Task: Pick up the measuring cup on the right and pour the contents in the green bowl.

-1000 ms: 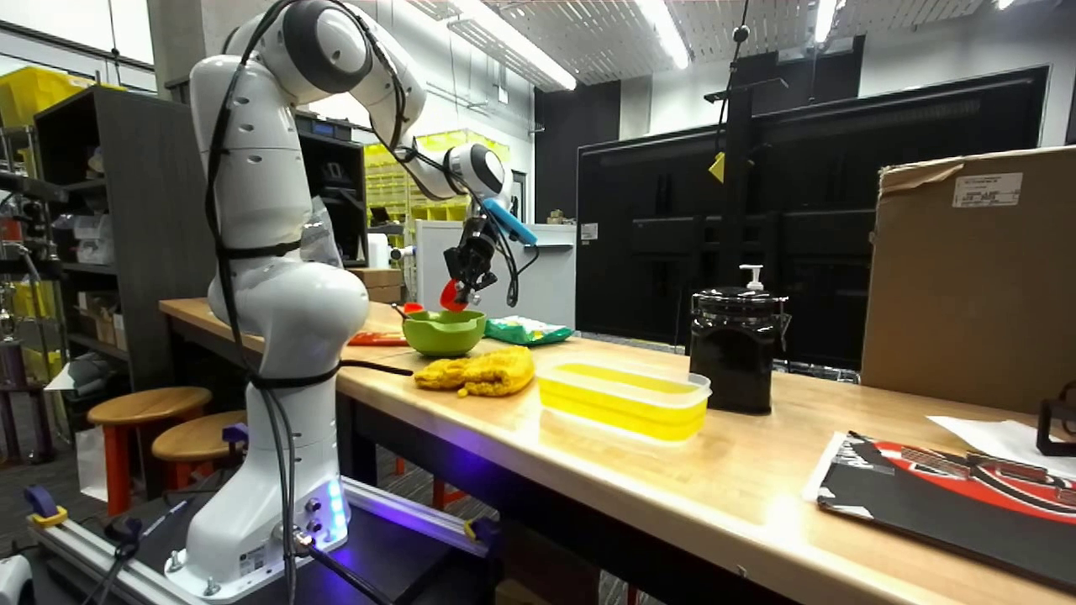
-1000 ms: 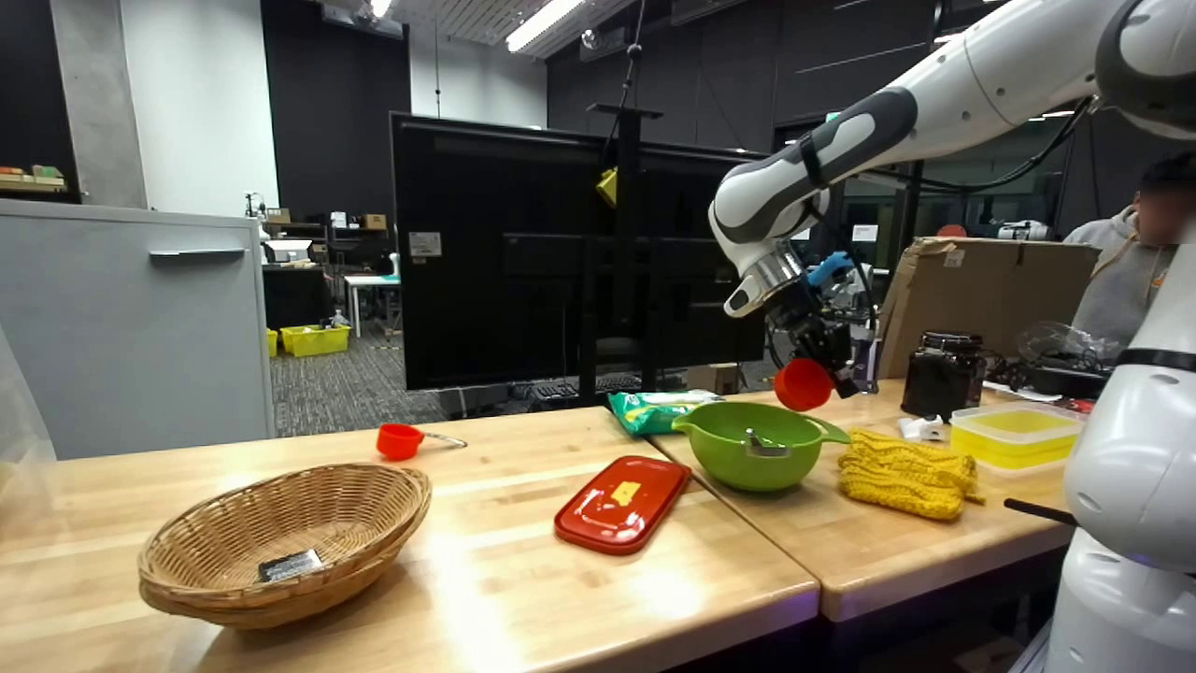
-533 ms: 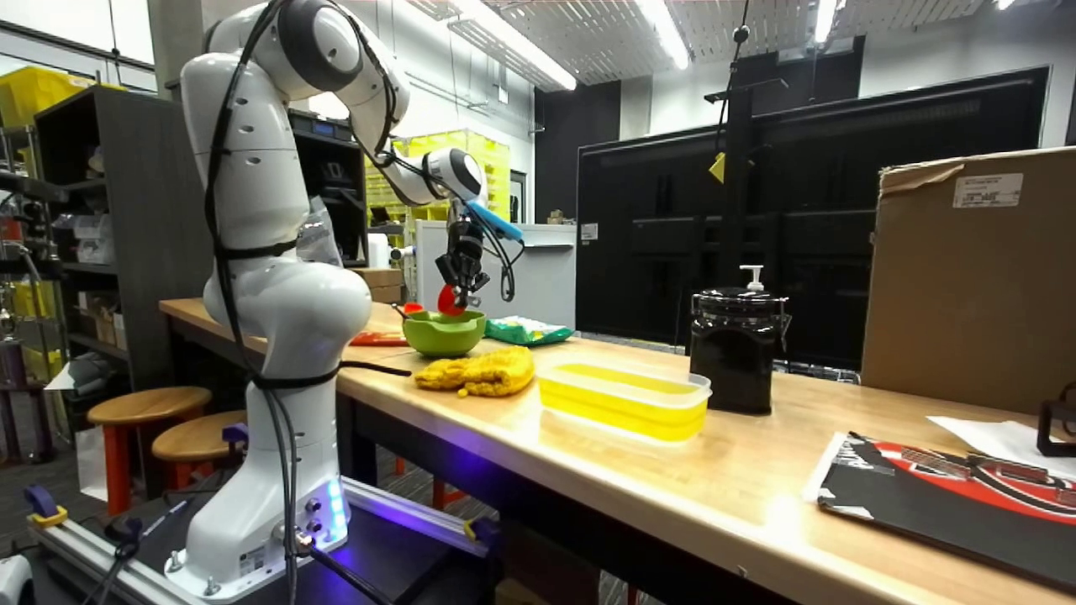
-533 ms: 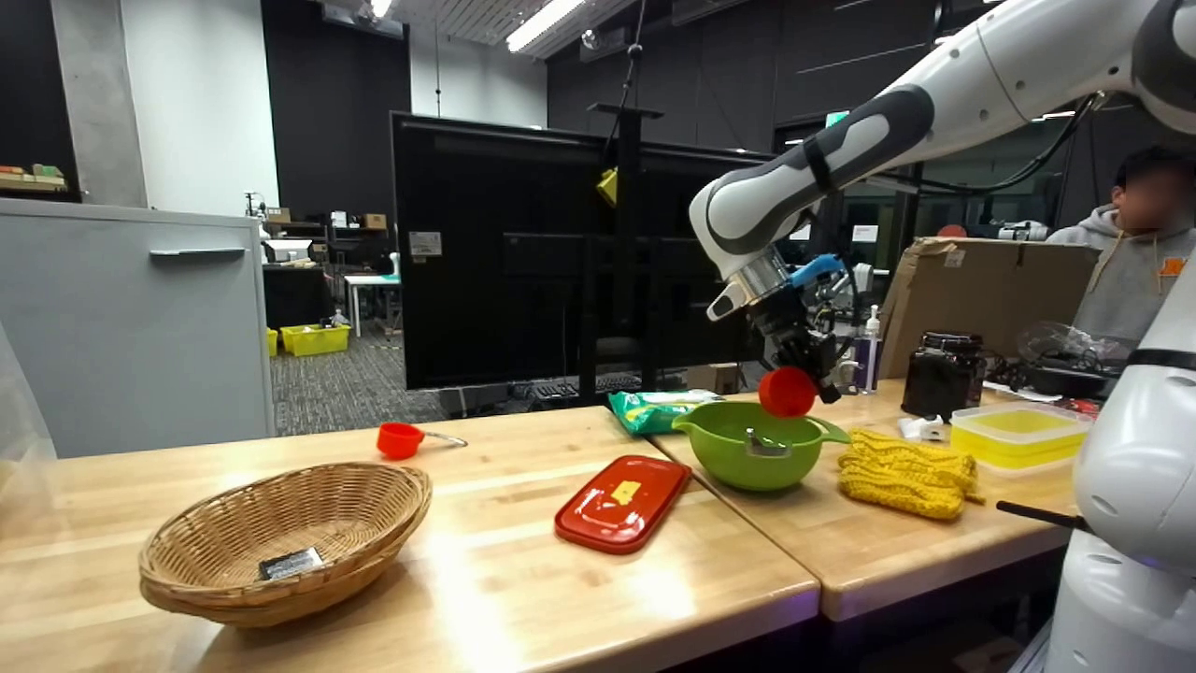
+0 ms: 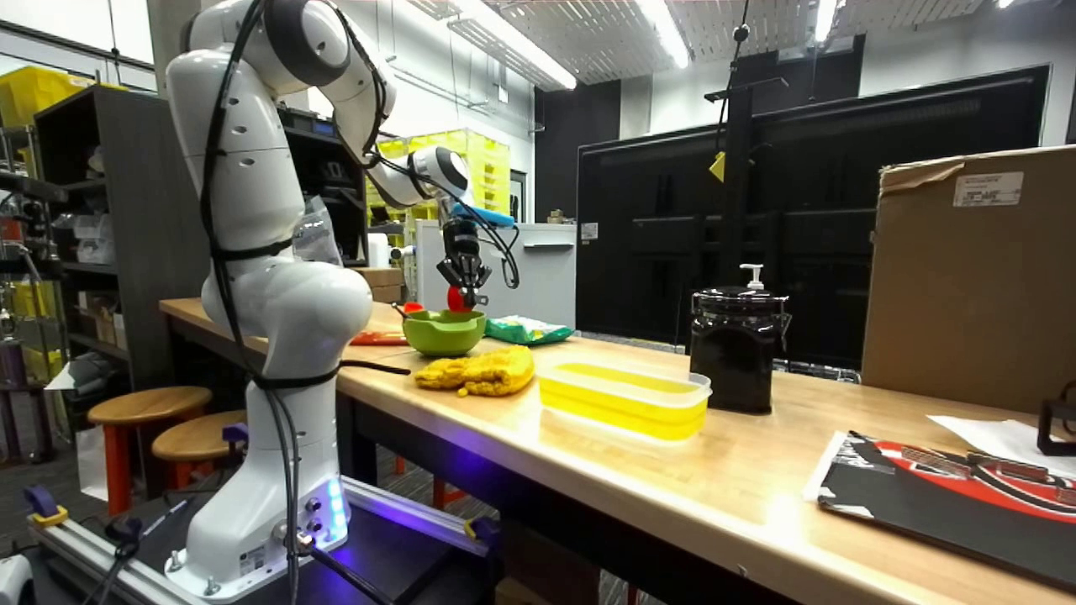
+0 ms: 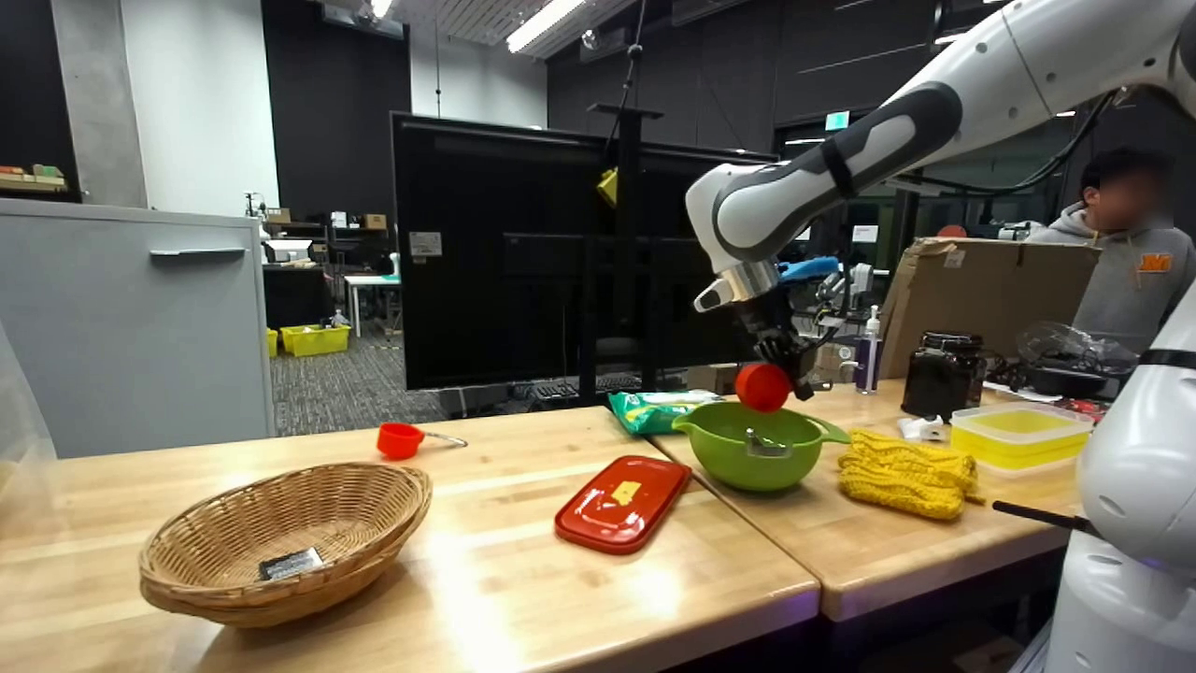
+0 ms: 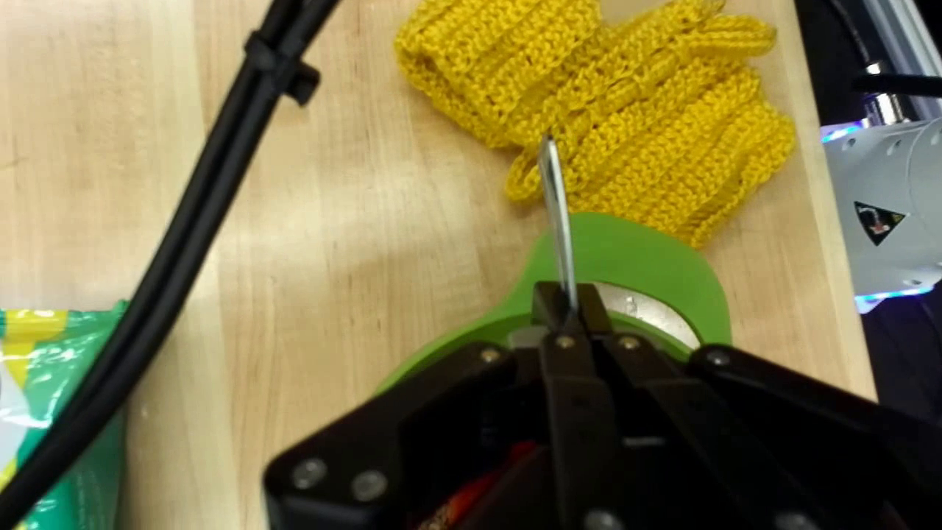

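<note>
Pale wooden table [image 7: 309,294] shows between the round lime-green bowl [image 6: 757,472], near the edge, and a shiny green bag [image 6: 645,416]. The black gripper [image 7: 570,305] tightly pinches the silver handle [image 7: 560,217] of the small red plastic cup [image 6: 762,387] over the bowl.

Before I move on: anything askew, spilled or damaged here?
Nothing stands out. The measuring cup is tipped above the green bowl, but that looks like pouring. No spill or damage shows; can't tell whether the cup is empty.

Strip lights [image 5: 664,32] glow overhead, with dark shelving [image 5: 151,176], round stools [image 5: 150,405] and grey carpet [image 6: 322,393].
</note>
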`<state>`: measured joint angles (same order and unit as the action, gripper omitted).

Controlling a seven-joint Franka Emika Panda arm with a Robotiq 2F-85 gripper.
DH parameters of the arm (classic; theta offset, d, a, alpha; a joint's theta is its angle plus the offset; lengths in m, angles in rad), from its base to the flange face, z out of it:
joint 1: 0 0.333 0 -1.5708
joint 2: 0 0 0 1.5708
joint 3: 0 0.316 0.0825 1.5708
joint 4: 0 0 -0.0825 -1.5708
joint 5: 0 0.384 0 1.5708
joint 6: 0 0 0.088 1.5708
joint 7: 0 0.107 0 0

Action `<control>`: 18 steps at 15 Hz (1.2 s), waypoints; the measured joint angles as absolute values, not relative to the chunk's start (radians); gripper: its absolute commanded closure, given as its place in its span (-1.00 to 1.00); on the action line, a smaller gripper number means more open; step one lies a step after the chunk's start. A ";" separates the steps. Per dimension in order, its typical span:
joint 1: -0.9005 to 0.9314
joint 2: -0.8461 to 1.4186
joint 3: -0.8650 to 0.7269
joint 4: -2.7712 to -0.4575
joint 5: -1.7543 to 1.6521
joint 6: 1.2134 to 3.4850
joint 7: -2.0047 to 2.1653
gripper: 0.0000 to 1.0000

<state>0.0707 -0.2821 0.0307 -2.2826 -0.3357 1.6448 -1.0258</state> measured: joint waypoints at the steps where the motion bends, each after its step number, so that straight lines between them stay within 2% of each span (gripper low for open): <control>1: 0.074 -0.291 0.032 -2.289 -0.336 1.659 -1.006 0.99; 10: 0.100 -0.419 0.052 -2.388 -0.353 1.739 -0.805 0.99; 18: 0.104 -0.551 0.075 -2.507 -0.530 1.743 -0.545 0.99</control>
<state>0.1039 -0.5514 0.0749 -2.5073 -0.5298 1.7426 -0.5447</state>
